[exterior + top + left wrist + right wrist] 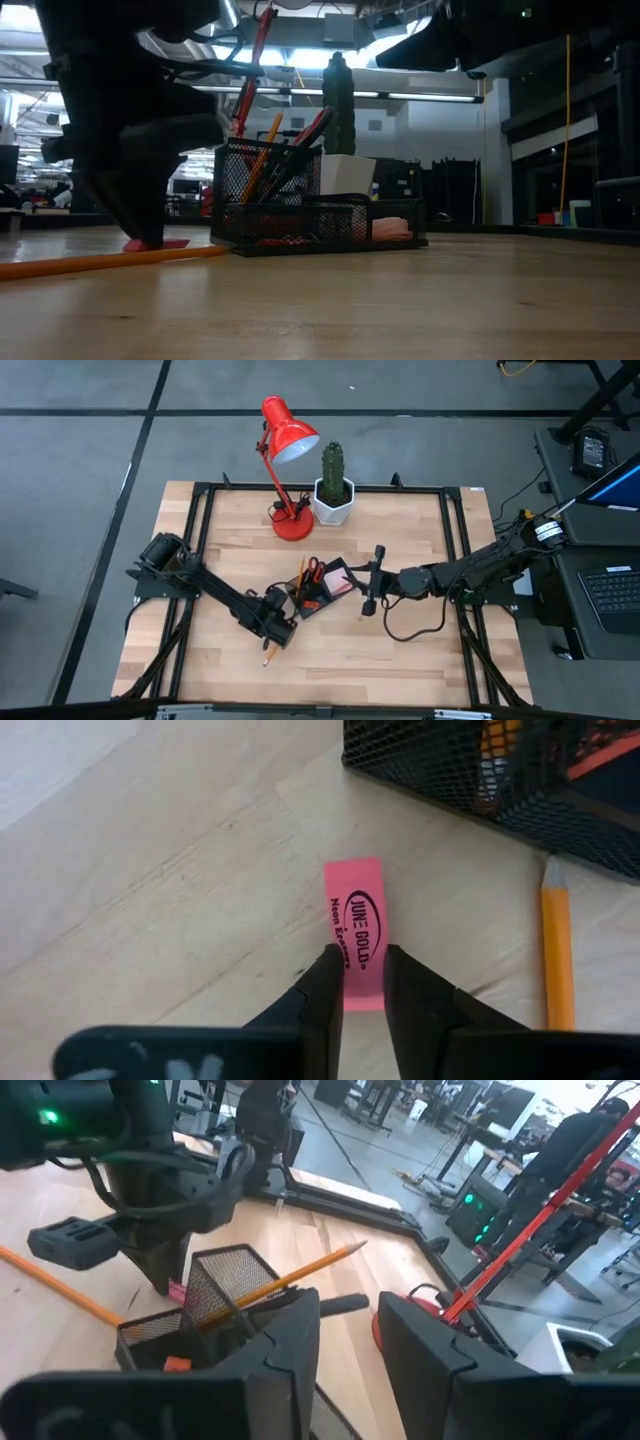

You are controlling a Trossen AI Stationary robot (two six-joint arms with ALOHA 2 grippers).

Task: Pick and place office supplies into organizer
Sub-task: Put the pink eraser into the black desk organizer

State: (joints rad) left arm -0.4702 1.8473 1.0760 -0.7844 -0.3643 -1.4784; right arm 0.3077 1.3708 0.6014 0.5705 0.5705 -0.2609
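The black mesh organizer (318, 588) stands mid-table and holds red-handled scissors (313, 568), an orange pencil (300, 1270) and a pink sticky-note pad (342, 582). A flat pink eraser (355, 895) lies on the wood just in front of it. A second orange pencil (558, 950) lies flat beside the eraser. My left gripper (362, 955) points down over the eraser's near end and is shut on it. My right gripper (368, 590) hovers open, right of the organizer, touching nothing. My left gripper pinches the pink eraser at its near end (365, 982), one finger (328, 975) on each long side. The fingers come from above, pointing down, and lie across the eraser. The eraser (158, 244) lies flat on the table.
A red desk lamp (290, 440) and a potted cactus (333, 480) stand near the table's far edge behind the organizer. The loose pencil (270, 655) lies right beside my left gripper. Bare wood stretches along the near edge and on the left side.
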